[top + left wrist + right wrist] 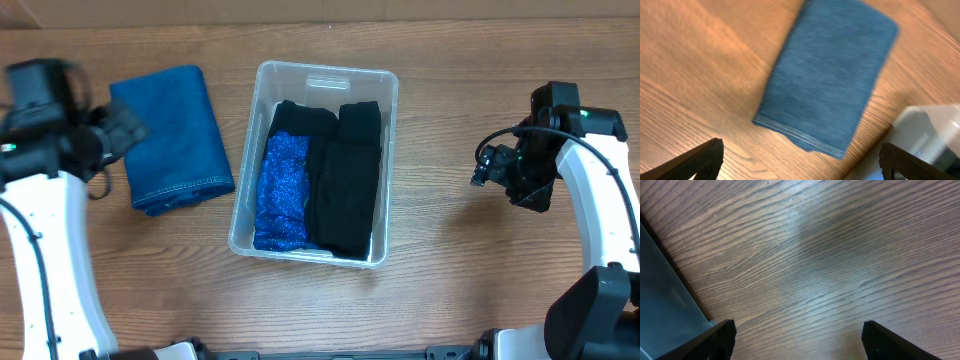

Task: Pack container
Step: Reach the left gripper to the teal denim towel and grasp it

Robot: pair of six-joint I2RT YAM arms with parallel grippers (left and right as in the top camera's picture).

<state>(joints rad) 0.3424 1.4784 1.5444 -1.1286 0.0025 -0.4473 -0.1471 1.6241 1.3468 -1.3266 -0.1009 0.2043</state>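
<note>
Bright even light, blurred left wrist view

The brown wood-grain table [450, 100] is filling the whole view, its grain running side to side. Sitting flat on it, about mid-table, is the clear plastic rectangular container [326, 70], its long walls running away from the robot. Off the container's left long wall, a folded blue denim-like cloth [170, 135] is lying flat on the wood, slightly skewed, its stitched hem facing the robot. It is sitting near the container without touching, a strip of wood showing between. Right of the container, the wood is catching a pale sheen.
</note>
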